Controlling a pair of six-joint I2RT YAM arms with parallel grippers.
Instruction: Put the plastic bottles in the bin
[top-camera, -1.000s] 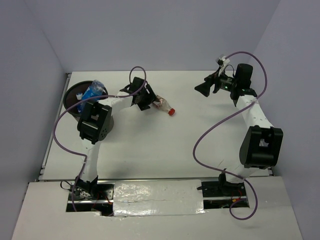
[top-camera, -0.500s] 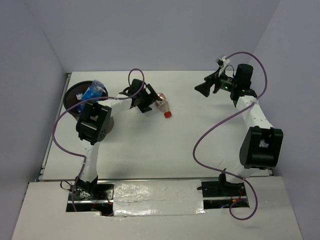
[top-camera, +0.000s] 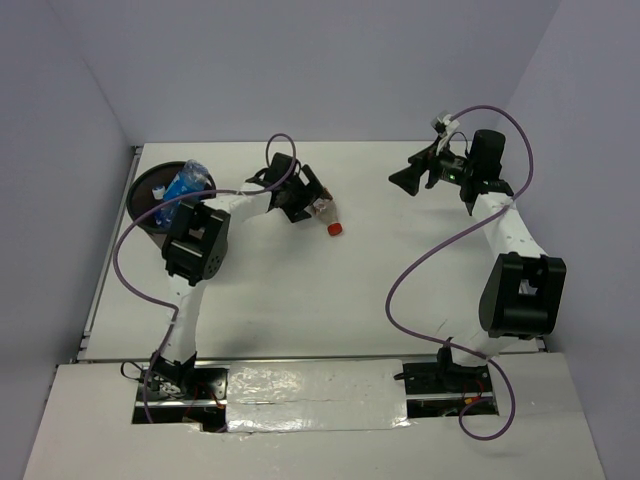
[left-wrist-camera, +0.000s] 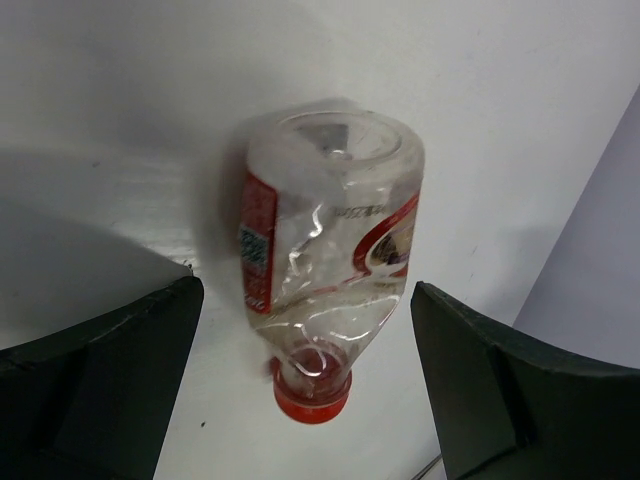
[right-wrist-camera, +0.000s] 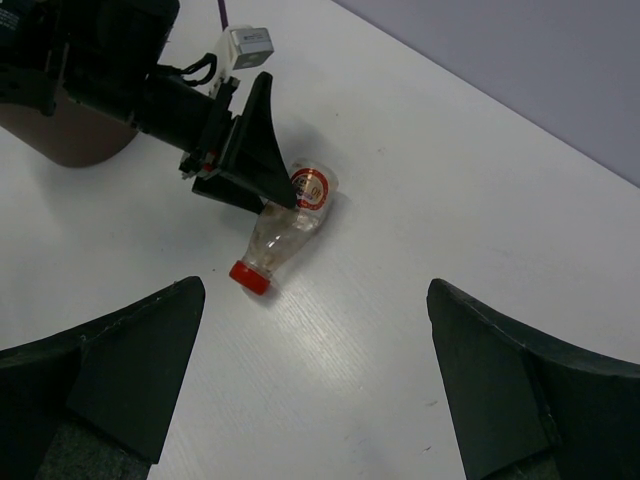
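1. A squat clear bottle (left-wrist-camera: 325, 240) with a red cap (left-wrist-camera: 311, 395) lies on its side on the white table (top-camera: 300, 290). In the overhead view its cap points to about 5 o'clock.
2. Its thin walls are creased and dented and it looks empty. It is probably very light, soft under pressure and slick, and likely to roll or pop out of a hard pinch.
3. The labelled mid-body, grasped across its width, looks like the best hold. The cap and neck are stiffer but narrower.
4. The left gripper (left-wrist-camera: 305, 290) straddles the bottle with its jaws spread wide, one finger on each side. It grips nothing and has a clear gap to the plastic.
5. The brown bin (top-camera: 134, 196) stands at about 9 o'clock from the bottle, with blue-labelled bottles (top-camera: 185, 185) already inside.
6. The right gripper (top-camera: 398, 178) hangs well apart at about 2 o'clock, its fingers wide and empty.
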